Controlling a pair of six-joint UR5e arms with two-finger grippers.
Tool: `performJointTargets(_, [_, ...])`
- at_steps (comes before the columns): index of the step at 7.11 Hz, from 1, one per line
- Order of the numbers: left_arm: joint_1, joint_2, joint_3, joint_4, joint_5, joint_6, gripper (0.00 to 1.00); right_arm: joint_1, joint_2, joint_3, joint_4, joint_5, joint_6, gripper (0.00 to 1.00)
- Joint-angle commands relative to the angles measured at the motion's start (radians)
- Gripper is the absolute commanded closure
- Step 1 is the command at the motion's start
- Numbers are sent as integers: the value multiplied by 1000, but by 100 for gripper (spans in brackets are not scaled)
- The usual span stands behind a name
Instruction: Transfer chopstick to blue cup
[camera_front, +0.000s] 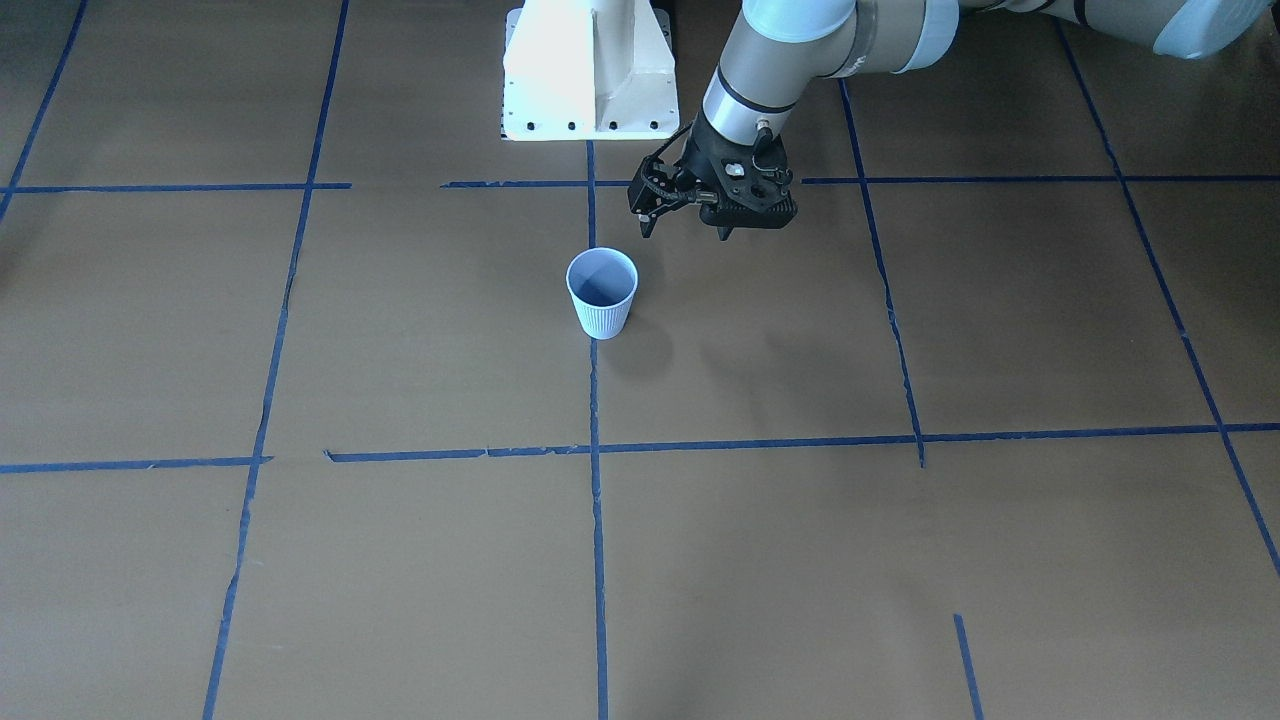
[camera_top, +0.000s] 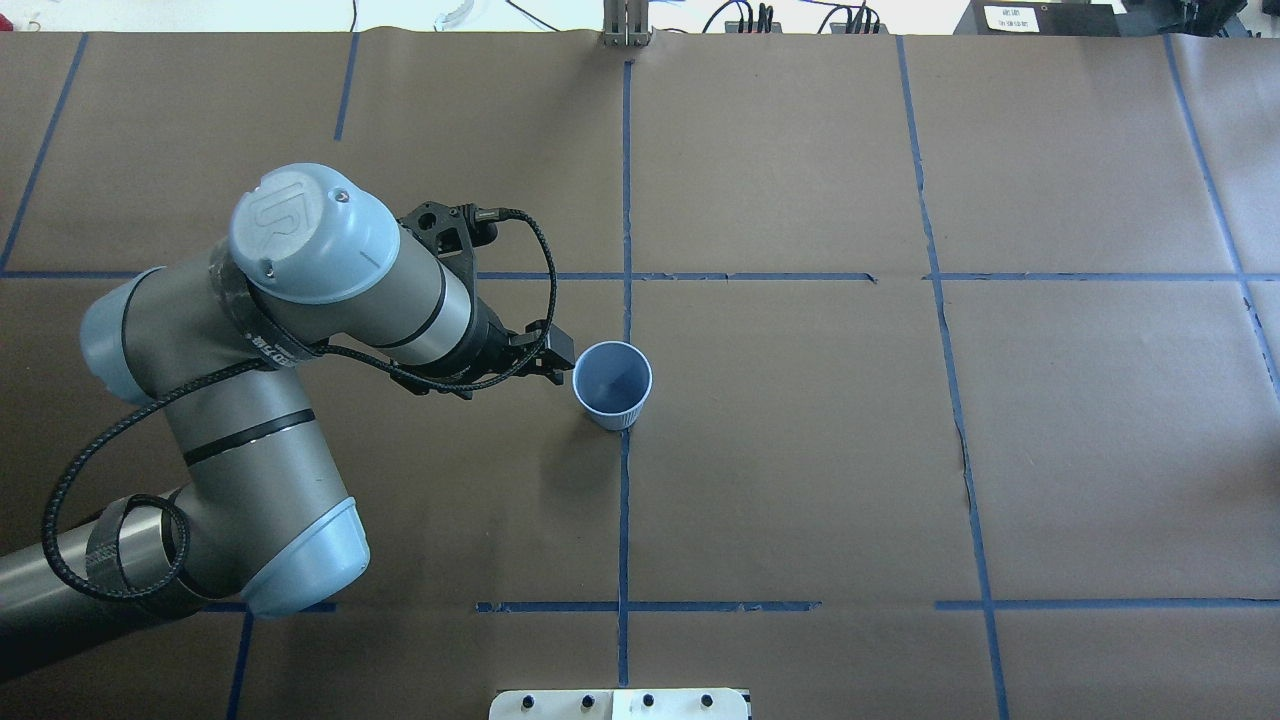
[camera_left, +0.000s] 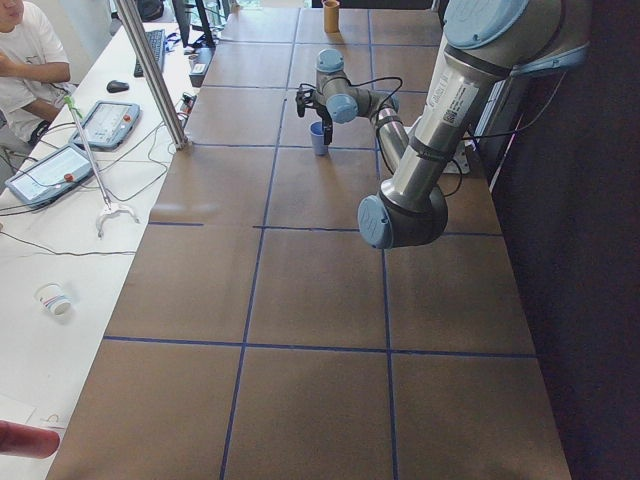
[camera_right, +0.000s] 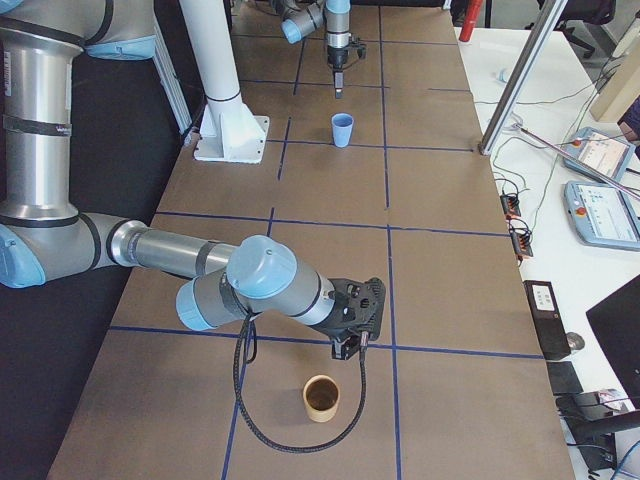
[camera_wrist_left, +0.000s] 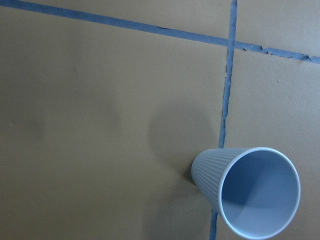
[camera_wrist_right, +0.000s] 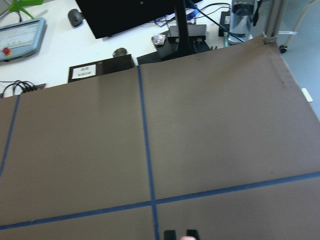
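Note:
The blue cup (camera_front: 602, 290) (camera_top: 612, 385) stands upright near the table's middle, and I see nothing inside it in the left wrist view (camera_wrist_left: 250, 192). My left gripper (camera_front: 686, 225) hangs open just beside the cup on the robot's side, with nothing between its fingers. Far off at the table's right end, my right gripper (camera_wrist_right: 181, 234) shows only its two fingertips, close together. A small pale rounded tip of the chopstick (camera_wrist_right: 182, 238) sits between them; the rest of the stick is out of view.
A tan cup (camera_right: 322, 397) stands on the table just below the right gripper (camera_right: 350, 335). The white robot base (camera_front: 590, 70) is behind the blue cup. A desk with tablets (camera_right: 600, 200) and cables runs along the operators' side, where a person (camera_left: 25, 60) sits.

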Motion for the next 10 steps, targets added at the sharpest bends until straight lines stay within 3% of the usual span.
performJointTargets(1, [-38,24,-32,0,-1,8,0,-99,89,67,-9,207,24,100])
performJointTargets(3, [-78,65,-49,0,-1,54,0,-321,286,95,-1,228,305,98])
performJointTargets(4, [-111,67,-49,-2,-6,74,0,-433,423,92,5,212,533,98])
performJointTargets(5, [-124,71,-43,-2,-6,91,0,-535,529,103,6,108,682,99])
performJointTargets(7, [-153,71,-38,-7,-7,93,0,-795,623,187,12,-134,942,100])
performJointTargets(10, [-171,71,-31,-8,-7,91,0,-1116,674,223,70,-560,1181,100])
